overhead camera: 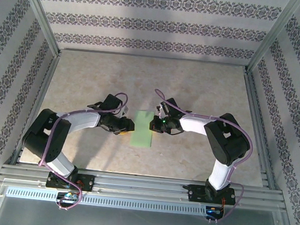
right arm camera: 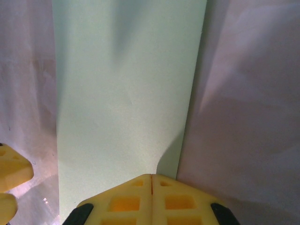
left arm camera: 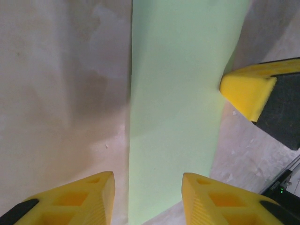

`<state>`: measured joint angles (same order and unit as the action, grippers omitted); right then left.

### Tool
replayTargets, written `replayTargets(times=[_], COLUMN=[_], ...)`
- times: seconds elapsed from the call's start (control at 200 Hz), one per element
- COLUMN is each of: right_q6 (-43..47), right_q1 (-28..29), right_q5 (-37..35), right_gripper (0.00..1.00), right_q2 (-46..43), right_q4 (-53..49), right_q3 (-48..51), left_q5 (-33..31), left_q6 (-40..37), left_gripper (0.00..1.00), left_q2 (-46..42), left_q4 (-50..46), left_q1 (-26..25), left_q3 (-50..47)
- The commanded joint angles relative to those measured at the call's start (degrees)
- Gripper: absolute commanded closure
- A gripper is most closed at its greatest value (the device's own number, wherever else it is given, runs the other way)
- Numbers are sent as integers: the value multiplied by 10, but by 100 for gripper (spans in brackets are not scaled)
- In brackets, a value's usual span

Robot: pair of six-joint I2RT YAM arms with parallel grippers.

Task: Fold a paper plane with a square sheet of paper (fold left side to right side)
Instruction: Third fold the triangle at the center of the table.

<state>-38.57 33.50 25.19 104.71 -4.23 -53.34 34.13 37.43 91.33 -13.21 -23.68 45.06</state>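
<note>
The folded sheet of paper (overhead camera: 144,128) lies flat mid-counter (overhead camera: 206,86), well clear of every edge. Your right fingers (right arm camera: 126,199), pressed together, pin its right edge; hold that. Your left fingers (left arm camera: 89,197) stand spread, gripping nothing. Press them along the fold without dragging the sheet.

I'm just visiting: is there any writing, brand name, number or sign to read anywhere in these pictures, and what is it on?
None can be read.
Green paper: plain, unmarked.
Walls: repeated ornamental pattern only, no letters.
Arm bases: any print there is too small to tell.
</note>
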Motion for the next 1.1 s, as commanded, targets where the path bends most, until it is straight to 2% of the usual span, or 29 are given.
replayTargets(times=[0.0, 0.5, 0.809, 1.099], right_q6=[13, 12, 11, 10], right_q1=[-2, -3, -3, -4], right_q5=[-11, -8, -7, -5], right_gripper=[100, 100, 100, 100], right_q2=[-1, 4, 6, 6], right_q4=[-39, -35, -32, -29], right_q3=[17, 17, 17, 20], left_q5=[-19, -16, -10, -10], left_q6=[-3, -11, -6, -4], left_gripper=[57, 60, 70, 70], left_q2=[21, 61, 67, 69], left_q4=[-2, 10, 20, 23], left_q1=[-7, -14, -19, -22], left_q3=[21, 40, 42, 42])
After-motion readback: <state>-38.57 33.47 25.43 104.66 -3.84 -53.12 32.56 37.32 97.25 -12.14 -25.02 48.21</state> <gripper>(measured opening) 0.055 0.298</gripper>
